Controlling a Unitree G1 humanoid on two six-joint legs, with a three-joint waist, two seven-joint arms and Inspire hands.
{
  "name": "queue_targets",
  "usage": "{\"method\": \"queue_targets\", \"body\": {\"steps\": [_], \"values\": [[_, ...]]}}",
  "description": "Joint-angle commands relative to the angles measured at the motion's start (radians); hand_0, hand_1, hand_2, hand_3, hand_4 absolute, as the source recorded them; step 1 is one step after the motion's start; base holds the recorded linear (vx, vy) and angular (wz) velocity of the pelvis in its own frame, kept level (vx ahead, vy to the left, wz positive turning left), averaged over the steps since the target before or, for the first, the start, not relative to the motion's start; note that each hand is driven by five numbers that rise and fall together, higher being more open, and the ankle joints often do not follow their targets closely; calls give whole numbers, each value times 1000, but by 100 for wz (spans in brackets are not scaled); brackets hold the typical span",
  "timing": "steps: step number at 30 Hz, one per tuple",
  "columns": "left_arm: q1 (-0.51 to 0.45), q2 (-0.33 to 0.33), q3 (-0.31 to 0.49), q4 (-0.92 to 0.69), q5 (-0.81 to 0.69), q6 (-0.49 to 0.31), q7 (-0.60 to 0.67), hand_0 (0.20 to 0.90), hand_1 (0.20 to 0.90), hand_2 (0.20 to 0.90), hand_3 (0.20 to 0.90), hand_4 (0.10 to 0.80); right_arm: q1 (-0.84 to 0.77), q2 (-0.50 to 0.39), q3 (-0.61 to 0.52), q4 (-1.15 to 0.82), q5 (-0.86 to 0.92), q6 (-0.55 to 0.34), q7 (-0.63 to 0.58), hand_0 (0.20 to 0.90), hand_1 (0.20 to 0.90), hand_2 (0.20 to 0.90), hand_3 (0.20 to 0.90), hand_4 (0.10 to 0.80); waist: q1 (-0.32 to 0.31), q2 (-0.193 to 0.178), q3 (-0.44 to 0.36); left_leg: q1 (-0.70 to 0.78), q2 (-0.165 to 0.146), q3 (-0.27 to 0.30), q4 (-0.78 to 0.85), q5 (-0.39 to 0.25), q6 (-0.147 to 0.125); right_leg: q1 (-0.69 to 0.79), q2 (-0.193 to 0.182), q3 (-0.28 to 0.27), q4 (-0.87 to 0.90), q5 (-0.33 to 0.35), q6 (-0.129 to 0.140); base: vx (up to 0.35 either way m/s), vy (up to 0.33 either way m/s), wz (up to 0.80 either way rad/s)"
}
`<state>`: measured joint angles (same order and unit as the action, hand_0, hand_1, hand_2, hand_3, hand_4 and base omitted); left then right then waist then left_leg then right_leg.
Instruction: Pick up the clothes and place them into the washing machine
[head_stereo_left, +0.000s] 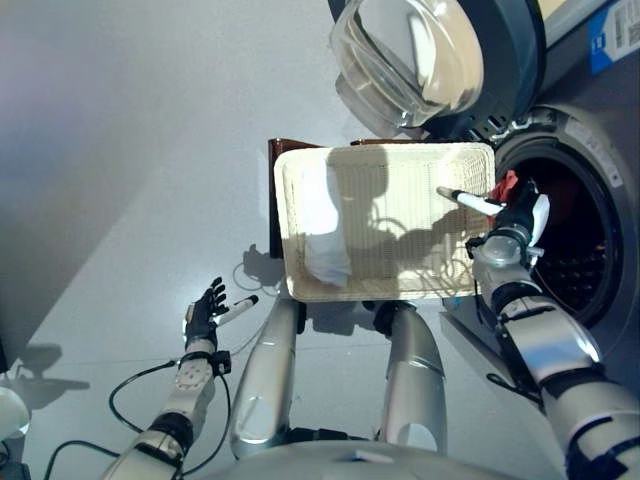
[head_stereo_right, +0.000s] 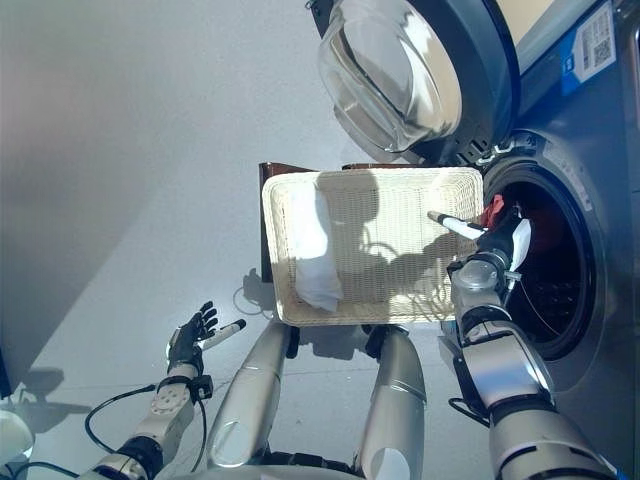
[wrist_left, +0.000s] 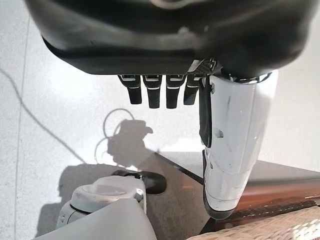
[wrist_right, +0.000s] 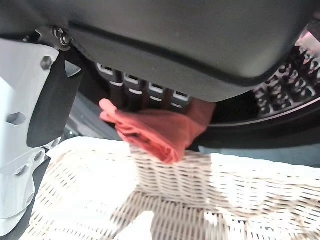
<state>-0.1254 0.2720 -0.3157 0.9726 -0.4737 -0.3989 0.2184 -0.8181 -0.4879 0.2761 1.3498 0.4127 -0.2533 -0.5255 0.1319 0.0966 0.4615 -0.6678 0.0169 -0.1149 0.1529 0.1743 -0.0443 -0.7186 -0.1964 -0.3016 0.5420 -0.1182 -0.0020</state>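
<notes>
A shallow white wicker basket rests on a low dark brown box beside the washing machine. A white cloth lies at the basket's left end. My right hand is at the basket's right rim, just before the machine's round opening. Its fingers are spread open at a red cloth, which hangs over the basket's rim in the right wrist view. My left hand hangs low on the left over the floor, open and empty, with its fingers relaxed.
The machine's glass door stands open above the basket's far edge. The dark drum shows inside the opening. Grey floor spreads to the left of the box.
</notes>
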Motion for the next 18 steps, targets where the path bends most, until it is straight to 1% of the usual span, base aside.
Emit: {"method": "queue_targets", "body": {"steps": [1,5,6,9,11,14,16,17,18], "values": [[1,41,33,-7,15,-38,31,900,900,900,900,800,-22,33,42,-56,-43,-35,36,900,900,900,900,800,29,-7,18,-22,-64,58,71,-86,-7,93,-12,35,-223,117,62,0,0,0],[1,39,34,9,20,-38,38,900,900,900,900,800,-15,21,25,-49,-42,-31,26,900,900,900,900,800,22,-5,16,-20,-65,64,67,-87,-7,92,-12,43,-229,122,64,0,0,0],[5,39,34,4,20,-41,38,900,900,900,900,800,-13,11,4,-52,-23,-39,18,900,900,900,900,800,21,-4,15,-21,-65,66,65,-87,-6,91,-12,46,-231,124,64,0,0,0],[41,36,18,-34,13,-66,45,900,900,900,900,800,0,-11,-117,-100,65,-107,-65,900,900,900,900,800,12,8,15,-23,-66,71,66,-90,-2,84,-12,57,-233,127,68,5,49,-5],[42,31,-1,-36,9,-68,47,900,900,900,900,800,19,-5,-175,-132,116,-143,-88,900,900,900,900,800,6,13,8,-21,-66,74,68,-94,0,83,-12,65,-236,127,72,20,52,-8],[36,16,-11,-24,13,-65,49,900,900,900,900,800,90,11,-227,-212,143,-185,-103,900,900,900,900,800,-9,10,-10,-9,-66,81,68,-100,2,92,-13,70,-241,125,74,40,34,-10],[38,11,-12,-15,14,-63,48,900,900,900,900,800,119,15,-246,-227,139,-188,-107,900,900,900,900,800,-12,8,-19,0,-66,82,66,-102,3,100,-13,71,-243,127,76,0,42,-3],[44,-2,-11,3,12,-63,44,900,900,900,900,800,161,31,-272,-276,142,-204,-110,900,900,900,900,800,-20,5,-36,16,-63,93,55,-75,9,114,-16,60,-257,157,70,52,29,-1],[45,-2,-12,4,12,-63,44,900,900,900,900,800,165,32,-272,-278,140,-203,-111,900,900,900,900,800,-20,3,-43,30,-63,85,54,-105,3,125,-13,73,-253,128,80,18,78,-2]]}}
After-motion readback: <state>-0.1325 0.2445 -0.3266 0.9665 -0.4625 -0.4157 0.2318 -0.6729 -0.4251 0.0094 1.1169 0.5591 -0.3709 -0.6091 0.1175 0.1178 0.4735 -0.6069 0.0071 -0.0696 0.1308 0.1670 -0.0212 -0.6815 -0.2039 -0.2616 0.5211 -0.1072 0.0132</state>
